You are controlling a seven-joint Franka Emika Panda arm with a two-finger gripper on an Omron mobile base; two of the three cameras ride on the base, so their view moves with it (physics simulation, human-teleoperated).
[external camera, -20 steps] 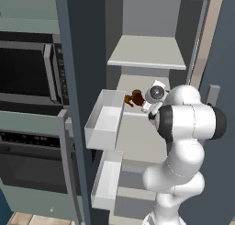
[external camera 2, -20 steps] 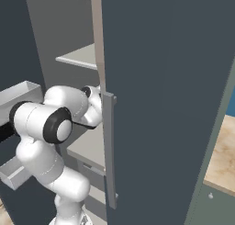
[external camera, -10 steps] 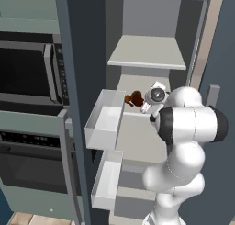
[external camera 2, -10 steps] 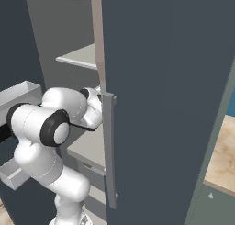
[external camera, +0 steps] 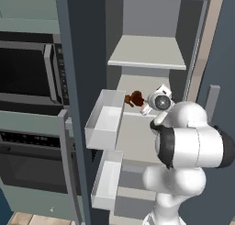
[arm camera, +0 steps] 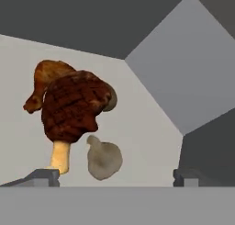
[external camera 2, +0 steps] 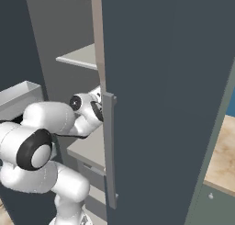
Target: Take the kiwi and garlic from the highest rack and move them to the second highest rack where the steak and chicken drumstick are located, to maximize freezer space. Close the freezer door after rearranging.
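On the second highest rack [arm camera: 151,127] lies the dark maroon steak [arm camera: 73,107], with the orange-brown chicken drumstick [arm camera: 46,79] behind and under it. The tan-grey garlic [arm camera: 104,160] rests on the rack in front of them, free between my spread finger tips [arm camera: 42,176]. My gripper [arm camera: 114,178] is open and touches nothing. A rounded brownish edge [arm camera: 112,98] peeks from behind the steak; it may be the kiwi. From the left base view, the gripper [external camera: 146,107] reaches into the freezer [external camera: 151,17] beside the meat [external camera: 134,98]. The highest rack [external camera: 147,54] is bare. The freezer door [external camera: 82,45] stands open.
Two clear bins [external camera: 105,120] on the open door jut out just left of my arm. A dark panel [external camera 2: 174,104] with a grey bar handle [external camera 2: 109,150] closes off the right side. The oven and microwave unit [external camera: 27,72] stands at the left.
The jaws have gone from nearly shut to wide open, and the garlic now lies loose on the rack. The hand has sunk slightly; the base has not moved.
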